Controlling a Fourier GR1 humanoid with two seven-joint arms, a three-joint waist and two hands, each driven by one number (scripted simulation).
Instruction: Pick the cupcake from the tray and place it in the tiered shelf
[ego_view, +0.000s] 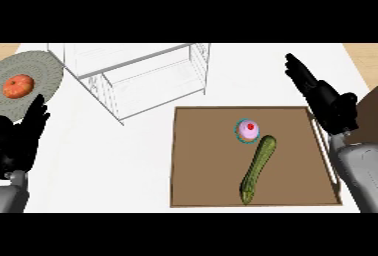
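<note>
A small cupcake (248, 130) with pink icing, a red cherry and a teal wrapper sits upright on the brown tray (207, 165), in its upper middle part. The white tiered shelf (136, 75) stands on the counter up and left of the tray. My right hand (325, 97) hovers over the tray's right edge, fingers straight and pointing up-left, open and holding nothing, well to the right of the cupcake. At the left edge my left hand (26, 132) rests open with fingers up.
A green cucumber (258, 169) lies diagonally on the tray just below the cupcake. A grey plate (40, 70) holding a red tomato (18, 86) sits at the far left, beside the shelf. White counter lies between tray and shelf.
</note>
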